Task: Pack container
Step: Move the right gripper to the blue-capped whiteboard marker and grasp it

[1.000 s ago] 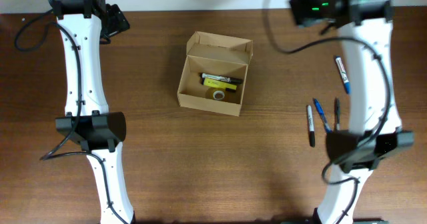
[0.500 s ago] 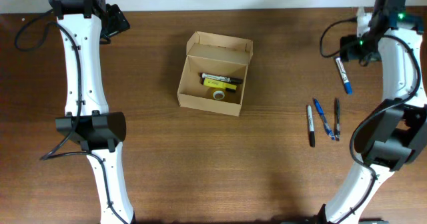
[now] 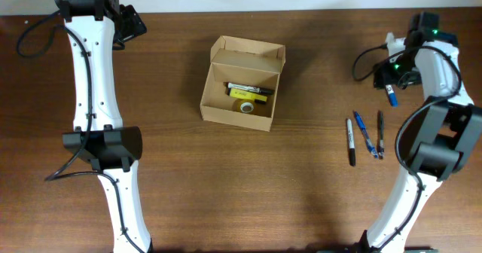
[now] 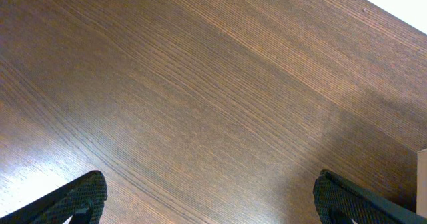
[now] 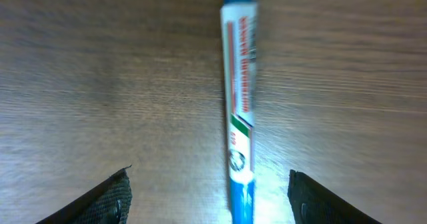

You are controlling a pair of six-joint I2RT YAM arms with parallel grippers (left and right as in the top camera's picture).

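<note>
The right gripper (image 5: 210,194) has swung down over a blue marker (image 5: 239,104) on the table (image 3: 301,170), jaws spread wide astride it, not touching. The left gripper (image 4: 207,201) gapes wide at the far left; the container (image 3: 235,117) sits mid-table, lid open.

in the right wrist view the blue marker (image 5: 241,104) is blurred, its print cannot be read, and its lower end is cut off by the bottom edge. the fingers (image 5: 112,199) of the right gripper (image 5: 208,174) are cut off there too. from overhead, most of that marker is hidden beneath the gripper. a marker and a roll of tape in the container (image 3: 233,116) can be made out. of the left gripper (image 4: 208,179) only the fingertips (image 4: 79,199) are seen.
</note>
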